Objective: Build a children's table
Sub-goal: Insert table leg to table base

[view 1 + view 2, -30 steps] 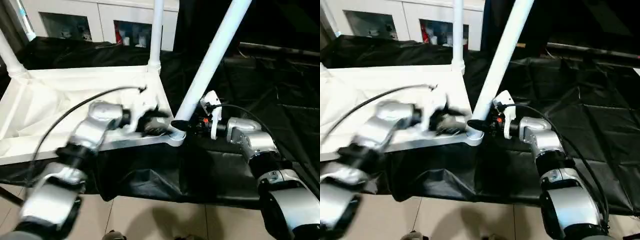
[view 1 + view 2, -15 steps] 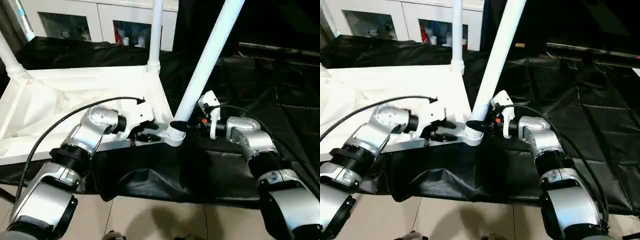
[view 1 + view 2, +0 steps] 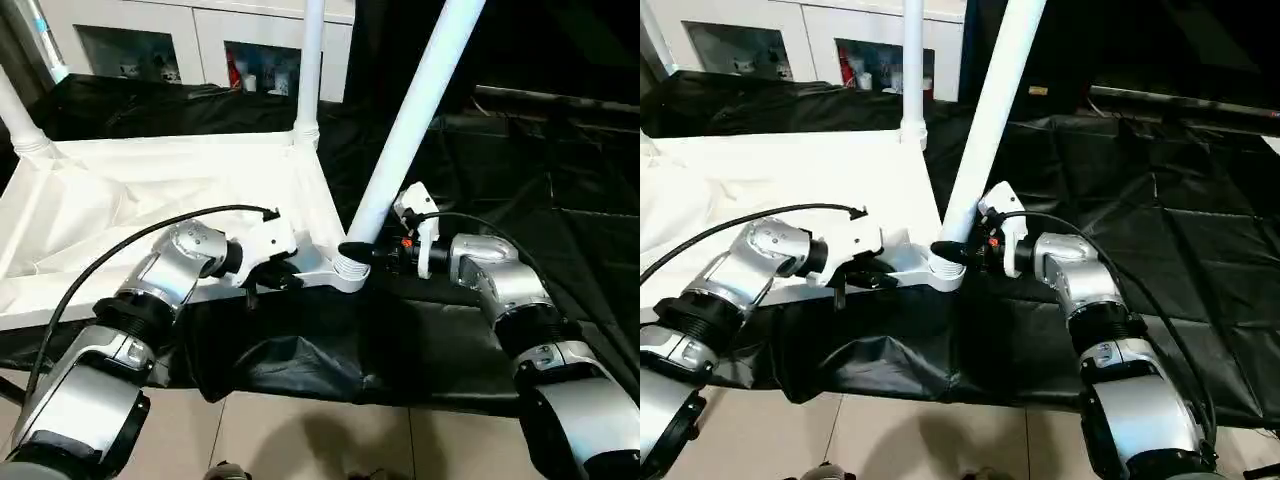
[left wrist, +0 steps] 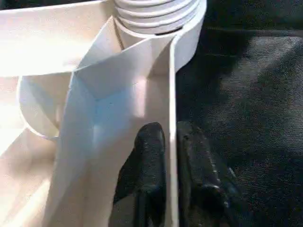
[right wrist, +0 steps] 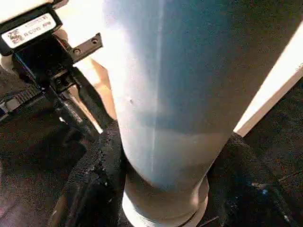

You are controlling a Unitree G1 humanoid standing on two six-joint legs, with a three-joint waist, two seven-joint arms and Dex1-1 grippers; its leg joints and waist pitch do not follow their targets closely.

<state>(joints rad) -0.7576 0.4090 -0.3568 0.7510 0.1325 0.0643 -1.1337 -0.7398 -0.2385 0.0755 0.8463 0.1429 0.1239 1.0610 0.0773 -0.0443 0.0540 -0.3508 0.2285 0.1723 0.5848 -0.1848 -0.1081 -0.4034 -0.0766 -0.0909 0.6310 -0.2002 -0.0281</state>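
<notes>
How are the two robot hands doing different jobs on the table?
The left gripper pinches the tabletop's thin rim; the right gripper wraps the fat leg. The left's fingers sit nearly together, the right's wide apart. Both hold near the same corner socket.

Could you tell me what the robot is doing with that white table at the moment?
The robot is fitting a leg to the upturned tabletop. Its right gripper is closed around the base of the tilted leg at the near corner socket. Its left gripper pinches the tabletop's thin side wall beside that socket, steadying it. Two other legs already stand in the far corners.
</notes>
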